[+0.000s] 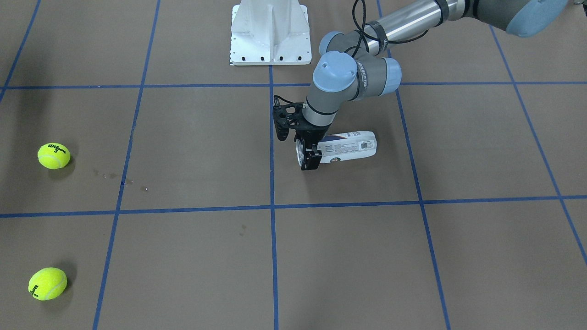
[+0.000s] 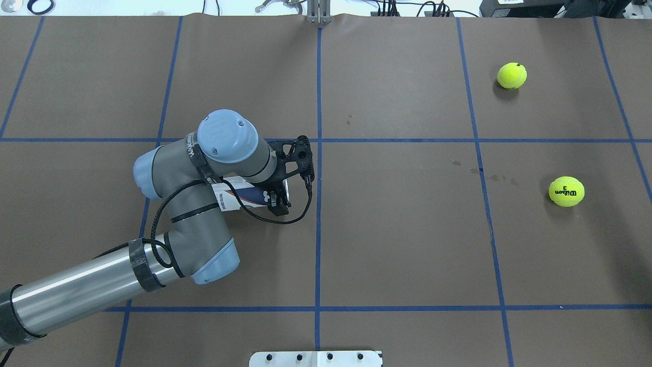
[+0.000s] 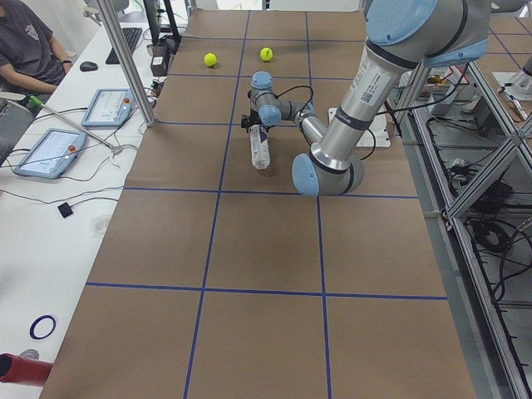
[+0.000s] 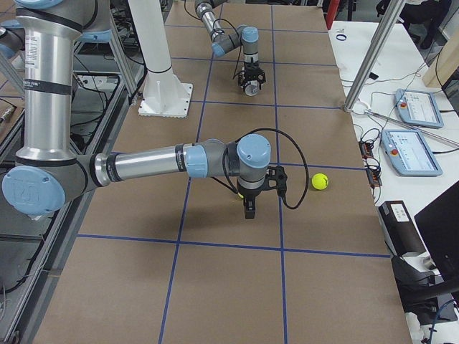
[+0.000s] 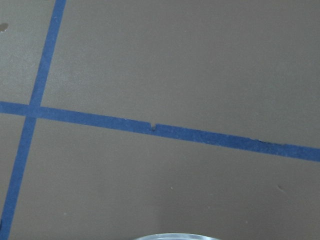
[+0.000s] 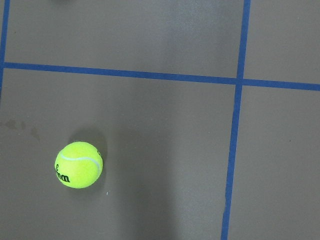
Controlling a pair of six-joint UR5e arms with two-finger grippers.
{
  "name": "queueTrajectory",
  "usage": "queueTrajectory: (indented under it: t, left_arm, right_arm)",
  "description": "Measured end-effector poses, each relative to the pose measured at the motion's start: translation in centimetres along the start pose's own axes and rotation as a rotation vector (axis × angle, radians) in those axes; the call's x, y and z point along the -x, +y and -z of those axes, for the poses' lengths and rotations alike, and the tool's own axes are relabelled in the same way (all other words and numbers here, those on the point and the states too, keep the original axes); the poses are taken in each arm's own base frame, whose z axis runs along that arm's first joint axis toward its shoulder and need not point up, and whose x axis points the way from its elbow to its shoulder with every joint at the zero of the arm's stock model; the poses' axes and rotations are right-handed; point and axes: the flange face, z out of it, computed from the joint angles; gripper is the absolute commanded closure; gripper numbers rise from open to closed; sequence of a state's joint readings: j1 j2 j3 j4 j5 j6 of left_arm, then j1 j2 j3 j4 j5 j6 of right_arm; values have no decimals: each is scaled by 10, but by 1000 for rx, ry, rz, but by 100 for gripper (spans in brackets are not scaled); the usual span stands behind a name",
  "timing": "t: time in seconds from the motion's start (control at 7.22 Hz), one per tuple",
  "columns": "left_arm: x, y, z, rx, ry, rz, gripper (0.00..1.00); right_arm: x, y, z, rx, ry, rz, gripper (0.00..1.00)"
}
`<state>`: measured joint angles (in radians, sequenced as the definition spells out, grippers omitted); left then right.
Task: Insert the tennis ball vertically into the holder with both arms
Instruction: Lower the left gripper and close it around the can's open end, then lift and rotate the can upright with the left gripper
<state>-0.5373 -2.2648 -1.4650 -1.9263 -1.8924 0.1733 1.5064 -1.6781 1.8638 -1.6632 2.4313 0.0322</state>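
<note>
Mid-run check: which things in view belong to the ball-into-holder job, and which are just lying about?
Job: holder, lying on its side; tennis ball marked 3; other tennis ball; left claw at the holder's open end; right claw.
Lying about: white pedestal base; two tablets on the side bench.

The holder (image 1: 351, 145) is laid on its side on the surface (image 1: 348, 256); its open end is straddled by the left end effector (image 1: 308, 153), its body stretched toward the robot's left. The pedestal base (image 1: 269, 34) is set behind that end effector. Well to its right, one tennis ball (image 2: 566, 191) is placed level with it, the other tennis ball (image 2: 512, 75) farther forward. A ball (image 4: 320, 181) is seen near the right end effector (image 4: 248, 206), on its side away from the robot.
</note>
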Motion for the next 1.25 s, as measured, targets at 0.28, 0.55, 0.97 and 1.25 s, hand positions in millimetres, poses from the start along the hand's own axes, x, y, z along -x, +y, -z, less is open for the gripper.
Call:
queueTrajectory:
  t: [0.28,0.55,0.97,1.25]
  left_arm:
    - [0,-2,-1,2,0,1,49]
    - [0,-11,4,10,3,6,49]
    - [-4,-45,59,-89,-19,-6,49]
    - [3,-62,110,-230,-55,61,49]
  right_arm:
    - [0,0,0,0,0,-1,1]
    - [1,0,1,-3,0,1,1]
    - [5,0,5,-10,0,9,1]
    - [9,0,8,-15,-1,15,1]
